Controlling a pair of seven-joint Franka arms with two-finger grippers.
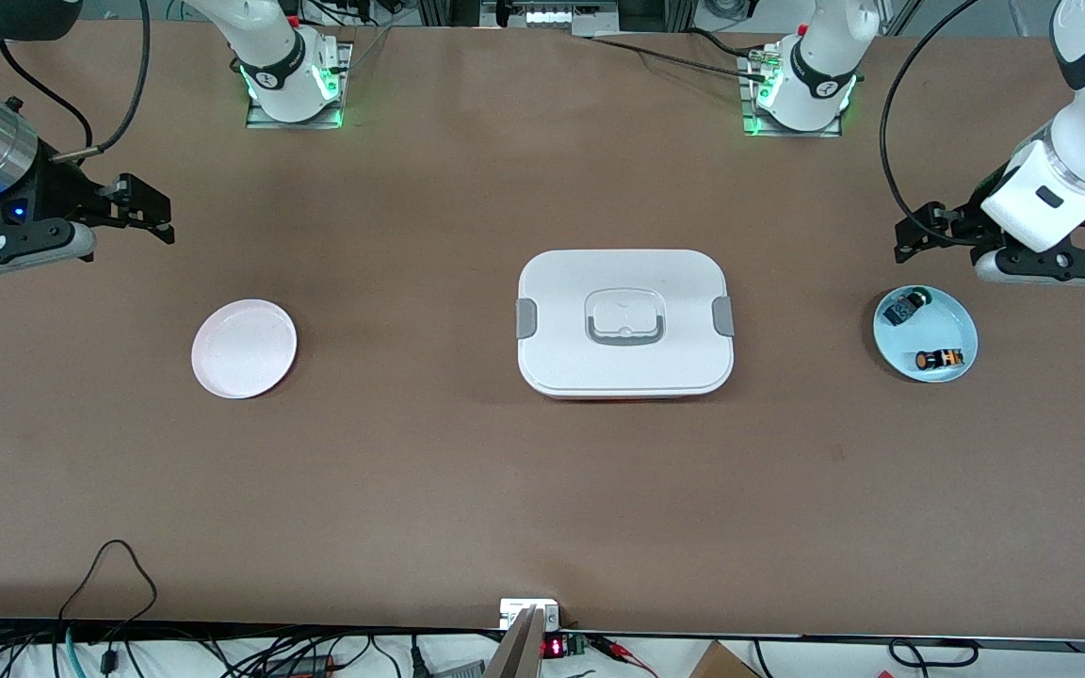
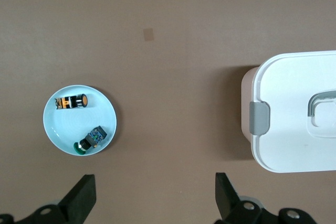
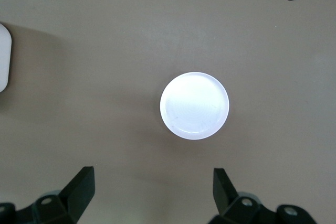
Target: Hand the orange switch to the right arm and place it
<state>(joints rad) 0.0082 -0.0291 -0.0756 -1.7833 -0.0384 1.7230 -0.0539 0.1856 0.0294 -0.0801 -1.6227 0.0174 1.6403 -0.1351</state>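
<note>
Orange switch [image 1: 939, 359] lies in the blue plate [image 1: 964, 329] beside a dark part [image 1: 907, 307]. Left tool [image 1: 919, 235] and right tool [image 1: 149, 209] hang above the tabletop [image 1: 467, 490], both released.

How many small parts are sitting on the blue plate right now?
2. The orange switch lies on the blue plate nearer the front camera; the dark-and-blue part with a green tip lies farther from it. Nothing seems hidden.

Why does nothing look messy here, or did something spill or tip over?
Nothing stands out. The orange switch and the blue part lie in the blue plate, the white plate is bare, and the lidded box sits shut.
</note>
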